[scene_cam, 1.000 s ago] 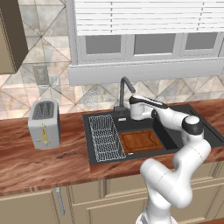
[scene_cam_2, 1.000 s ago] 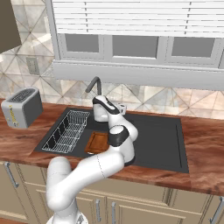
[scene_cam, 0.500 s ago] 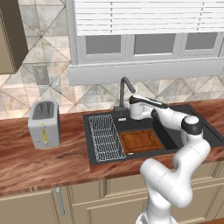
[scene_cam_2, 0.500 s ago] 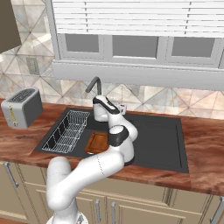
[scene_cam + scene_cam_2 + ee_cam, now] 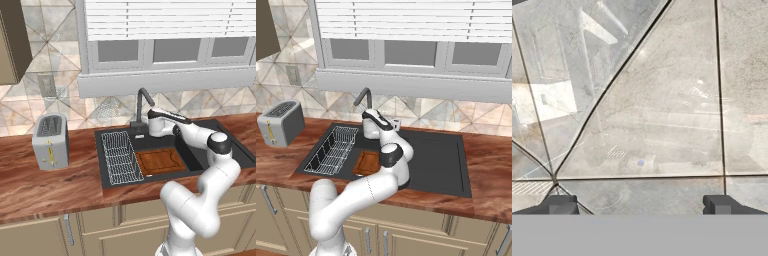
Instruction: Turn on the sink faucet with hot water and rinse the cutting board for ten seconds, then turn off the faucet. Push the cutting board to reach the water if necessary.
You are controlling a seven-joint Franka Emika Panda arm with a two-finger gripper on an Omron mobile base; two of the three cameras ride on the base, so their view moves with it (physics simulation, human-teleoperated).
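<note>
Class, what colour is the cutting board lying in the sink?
Reddish-brown wood with a darker groove near its edge: the cutting board, clearest in the left base view.

One faucet (image 5: 142, 105), one cutting board (image 5: 160, 161), one wire rack (image 5: 120, 155), apparently one toaster (image 5: 50, 140).

Both base views are looking down from behind at the sink (image 5: 105, 165) (image 5: 456, 185), sharing it from opposite sides. The hand view is facing the backsplash tile (image 5: 657, 115) behind the sink, very close.

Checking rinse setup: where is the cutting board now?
In the left base view the cutting board lies flat in the sink, right of the wire rack, below the faucet.
</note>
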